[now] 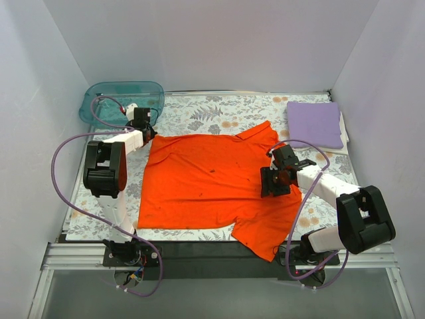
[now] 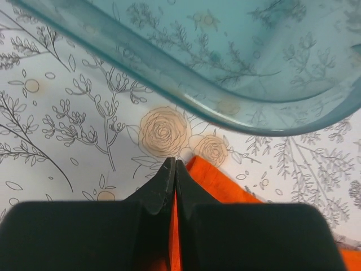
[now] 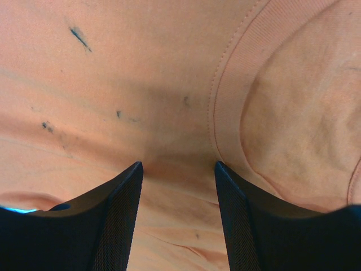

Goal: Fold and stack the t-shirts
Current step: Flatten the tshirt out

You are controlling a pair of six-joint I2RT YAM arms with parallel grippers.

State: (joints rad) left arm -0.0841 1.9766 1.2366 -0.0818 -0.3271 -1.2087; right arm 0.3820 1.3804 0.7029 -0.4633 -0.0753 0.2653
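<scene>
The orange-red t-shirt [image 1: 206,183] lies spread flat on the floral table cover. My left gripper [image 1: 147,129] is at the shirt's far left corner, shut on the cloth; in the left wrist view, orange fabric [image 2: 225,183] shows between and beside the closed gripper [image 2: 175,164]. My right gripper [image 1: 271,181] stands open over the shirt's right part, its tips down on the fabric [image 3: 141,84] beside the ribbed collar [image 3: 237,73], nothing pinched between them [image 3: 178,166]. The lavender t-shirt [image 1: 314,123] lies folded at the far right corner.
A translucent teal tub [image 1: 123,100] stands at the far left corner, just beyond my left gripper, its rim [image 2: 237,118] close above the fingertips. White walls enclose the table on three sides. The shirt's near right sleeve hangs over the table's dark front edge [image 1: 199,249].
</scene>
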